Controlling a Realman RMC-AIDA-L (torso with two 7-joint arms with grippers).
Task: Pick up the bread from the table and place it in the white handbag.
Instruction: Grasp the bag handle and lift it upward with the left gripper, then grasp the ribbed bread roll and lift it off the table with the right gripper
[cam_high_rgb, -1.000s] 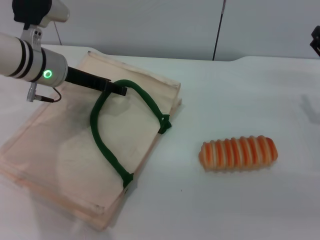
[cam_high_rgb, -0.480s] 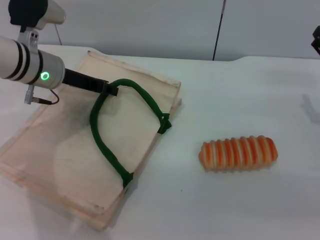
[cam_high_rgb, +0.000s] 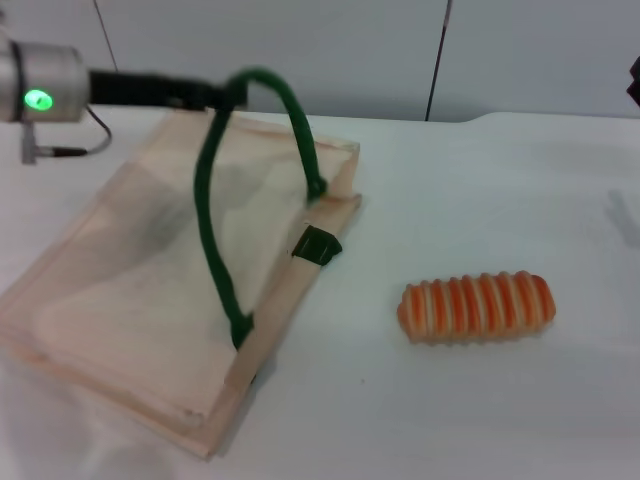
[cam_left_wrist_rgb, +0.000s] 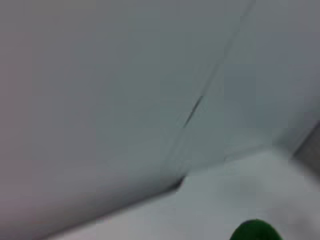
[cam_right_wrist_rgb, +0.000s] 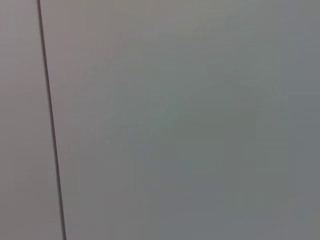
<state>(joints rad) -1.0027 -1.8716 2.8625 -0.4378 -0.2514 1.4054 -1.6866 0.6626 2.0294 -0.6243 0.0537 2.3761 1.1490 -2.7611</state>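
Opening of the bag is the step in hand: the left gripper, at far left, is clamped on the thick dark green rope handle of the flat cream fabric white handbag and holds it raised, so the upper panel lifts at its right edge. A second ago that handle lay nearly flat on the fabric. The small orange-and-cream striped bread lies unmoved on the plain white table, right of the bag. Next, I judge, the right gripper, barely visible at the far right edge, its fingers unreadable, must reach down for the loaf.
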